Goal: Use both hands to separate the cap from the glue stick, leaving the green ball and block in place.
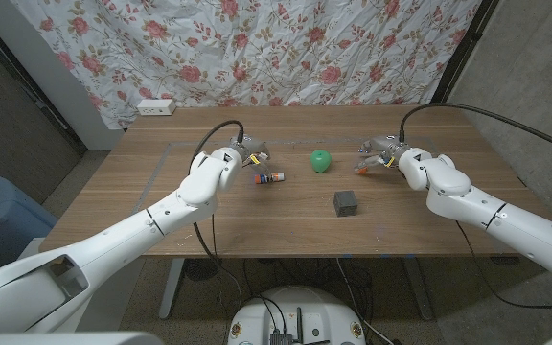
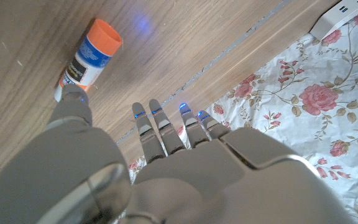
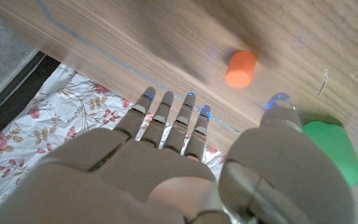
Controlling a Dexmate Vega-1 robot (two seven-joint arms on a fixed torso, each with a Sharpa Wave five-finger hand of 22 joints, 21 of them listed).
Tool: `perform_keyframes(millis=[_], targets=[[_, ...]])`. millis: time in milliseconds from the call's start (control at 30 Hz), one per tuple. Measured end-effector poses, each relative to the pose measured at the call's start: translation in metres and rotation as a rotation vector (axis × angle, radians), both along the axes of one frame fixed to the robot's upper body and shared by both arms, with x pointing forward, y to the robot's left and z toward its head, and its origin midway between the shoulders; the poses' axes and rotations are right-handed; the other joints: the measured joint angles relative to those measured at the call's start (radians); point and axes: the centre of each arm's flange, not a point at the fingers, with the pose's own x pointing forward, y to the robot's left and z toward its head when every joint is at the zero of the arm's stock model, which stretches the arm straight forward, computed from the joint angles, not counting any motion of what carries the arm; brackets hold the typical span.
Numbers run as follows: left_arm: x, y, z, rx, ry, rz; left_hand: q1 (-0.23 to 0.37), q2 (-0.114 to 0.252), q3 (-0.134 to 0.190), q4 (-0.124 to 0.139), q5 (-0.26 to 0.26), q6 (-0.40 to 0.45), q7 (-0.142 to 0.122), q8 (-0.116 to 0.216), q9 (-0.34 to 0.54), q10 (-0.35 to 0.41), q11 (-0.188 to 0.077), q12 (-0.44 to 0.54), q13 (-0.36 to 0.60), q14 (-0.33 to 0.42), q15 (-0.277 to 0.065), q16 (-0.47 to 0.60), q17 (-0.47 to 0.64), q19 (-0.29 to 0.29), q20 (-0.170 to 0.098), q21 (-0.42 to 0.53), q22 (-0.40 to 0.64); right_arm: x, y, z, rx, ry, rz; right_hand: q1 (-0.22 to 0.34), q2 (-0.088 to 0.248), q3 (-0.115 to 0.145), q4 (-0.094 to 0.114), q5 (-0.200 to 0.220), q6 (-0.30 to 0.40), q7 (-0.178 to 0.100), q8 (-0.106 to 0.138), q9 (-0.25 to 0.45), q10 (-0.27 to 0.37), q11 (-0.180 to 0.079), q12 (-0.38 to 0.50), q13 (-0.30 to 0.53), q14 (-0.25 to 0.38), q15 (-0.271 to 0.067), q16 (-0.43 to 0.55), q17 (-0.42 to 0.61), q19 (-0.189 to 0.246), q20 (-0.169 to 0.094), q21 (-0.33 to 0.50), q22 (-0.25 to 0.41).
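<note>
The glue stick (image 1: 268,176) lies on its side on the wooden table (image 1: 286,225), with a white and blue label and an orange end (image 2: 101,36). My left hand (image 1: 245,153) is just behind it, fingers straight and apart, holding nothing; its thumb tip sits beside the stick's white end (image 2: 59,92). A small orange cap (image 3: 240,68) lies alone on the wood, beside my right hand (image 1: 381,155), whose fingers are also spread and empty. The green ball (image 1: 322,160) rests between the two hands. The dark block (image 1: 346,202) stands nearer the front edge.
A floral cloth (image 1: 257,48) hangs behind the table, and a white power strip (image 1: 155,107) lies at the far left corner. Black cables (image 1: 214,134) arc over both wrists. Bare wood stretches along the front of the table.
</note>
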Motion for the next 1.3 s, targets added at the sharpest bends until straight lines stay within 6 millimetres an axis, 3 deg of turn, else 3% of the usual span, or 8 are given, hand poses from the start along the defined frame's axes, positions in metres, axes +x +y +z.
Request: perform_keyframes(millis=[33, 200, 333, 500, 667, 867, 1167, 1300], targets=[[0.0, 0.002, 0.001, -0.017, -0.002, -0.001, -0.002, 0.002, 0.001, 0.001, 0.0, -0.004, 0.003, 0.0, 0.0, -0.005, 0.002, 0.0, 0.0, -0.001, -0.001, 0.0, 0.0, 0.0, 0.0, 0.0, 0.0, 0.0, 0.0, 0.0, 0.006, -0.001, 0.007, -0.009, -0.009, -0.003, 0.003, 0.0, -0.006, 0.0, 0.0, 0.0, -0.009, 0.002, 0.0, -0.001, -0.007, 0.007, -0.004, 0.0, 0.0, 0.0, -0.001, 0.0], [-0.001, 0.008, 0.002, -0.068, -0.002, -0.008, -0.009, 0.009, 0.001, 0.001, 0.0, -0.02, -0.002, 0.0, 0.0, -0.031, 0.006, -0.004, 0.0, -0.007, 0.004, 0.0, 0.0, 0.0, 0.0, 0.0, 0.0, -0.002, -0.004, 0.004, 0.048, -0.006, 0.039, -0.056, 0.014, -0.014, 0.015, 0.0, -0.049, 0.01, -0.012, 0.0, -0.064, 0.014, -0.004, -0.013, -0.042, 0.033, -0.026, -0.005, -0.007, 0.007, -0.004, 0.0], [-0.001, 0.017, 0.004, -0.138, -0.004, -0.018, -0.022, 0.022, 0.007, 0.007, 0.0, -0.02, -0.002, 0.0, 0.0, -0.05, 0.003, -0.004, 0.0, -0.014, 0.0, 0.0, 0.0, 0.0, 0.0, 0.0, 0.0, -0.003, -0.007, 0.006, 0.084, -0.004, 0.059, -0.091, 0.031, -0.017, 0.028, 0.0, -0.08, 0.023, -0.015, 0.0, -0.121, 0.024, -0.008, -0.025, -0.081, 0.047, -0.051, -0.009, -0.03, -0.016, -0.008, 0.0], [0.001, 0.025, 0.004, -0.222, -0.005, -0.036, -0.029, 0.029, 0.011, 0.011, 0.0, -0.025, 0.003, 0.0, 0.0, -0.066, 0.005, -0.004, -0.005, -0.019, 0.006, 0.0, 0.0, -0.005, -0.005, 0.0, 0.0, -0.004, -0.015, 0.009, 0.141, -0.003, 0.087, -0.142, 0.037, -0.027, 0.047, 0.0, -0.115, 0.033, -0.019, -0.005, -0.171, 0.032, -0.008, -0.041, -0.12, 0.034, -0.077, -0.018, -0.061, -0.047, -0.008, 0.0], [0.002, 0.031, 0.003, -0.313, -0.011, -0.061, -0.043, 0.043, 0.015, 0.015, 0.0, -0.025, 0.003, 0.0, 0.0, -0.076, 0.006, -0.004, -0.005, -0.025, 0.0, 0.001, 0.0, -0.002, -0.008, 0.0, 0.0, -0.004, -0.022, 0.009, 0.197, 0.001, 0.12, -0.159, 0.035, -0.033, 0.053, 0.0, -0.124, 0.038, -0.022, -0.005, -0.19, 0.024, -0.008, -0.046, -0.138, 0.022, -0.088, -0.023, -0.068, -0.054, -0.008, 0.0], [0.003, 0.041, 0.0, -0.422, -0.023, -0.082, -0.062, 0.062, 0.022, 0.022, 0.0, -0.031, 0.009, 0.0, 0.0, -0.092, 0.011, -0.004, -0.005, -0.025, 0.0, 0.001, 0.0, 0.009, -0.02, 0.007, 0.0, -0.004, -0.029, 0.009, 0.281, 0.002, 0.174, -0.199, 0.066, -0.034, 0.07, 0.0, -0.143, 0.051, -0.022, -0.009, -0.202, 0.036, -0.008, -0.059, -0.141, 0.019, -0.092, -0.023, -0.037, -0.082, 0.0, 0.0], [0.003, 0.056, -0.007, -0.604, -0.055, -0.114, -0.081, 0.081, 0.028, 0.028, 0.0, -0.045, 0.023, 0.0, -0.005, -0.11, 0.022, -0.004, -0.009, -0.025, 0.0, 0.001, 0.0, 0.009, -0.02, 0.007, 0.0, -0.004, -0.038, 0.011, 0.388, -0.019, 0.23, -0.234, 0.1, -0.032, 0.093, -0.006, -0.146, 0.062, -0.022, -0.009, -0.208, 0.041, -0.003, -0.069, -0.118, 0.016, -0.092, -0.028, -0.008, -0.077, 0.0, 0.0], [0.004, 0.062, -0.011, -0.664, -0.066, -0.132, -0.118, 0.118, 0.039, 0.046, 0.0, -0.065, 0.028, -0.004, -0.005, -0.139, 0.033, -0.004, -0.009, -0.025, 0.0, 0.001, 0.003, 0.009, -0.02, 0.007, 0.0, -0.004, -0.039, 0.013, 0.437, -0.034, 0.257, -0.258, 0.103, -0.037, 0.101, -0.013, -0.154, 0.07, -0.022, -0.009, -0.215, 0.048, -0.003, -0.074, -0.111, 0.012, -0.092, -0.03, -0.008, -0.077, 0.0, 0.0]])
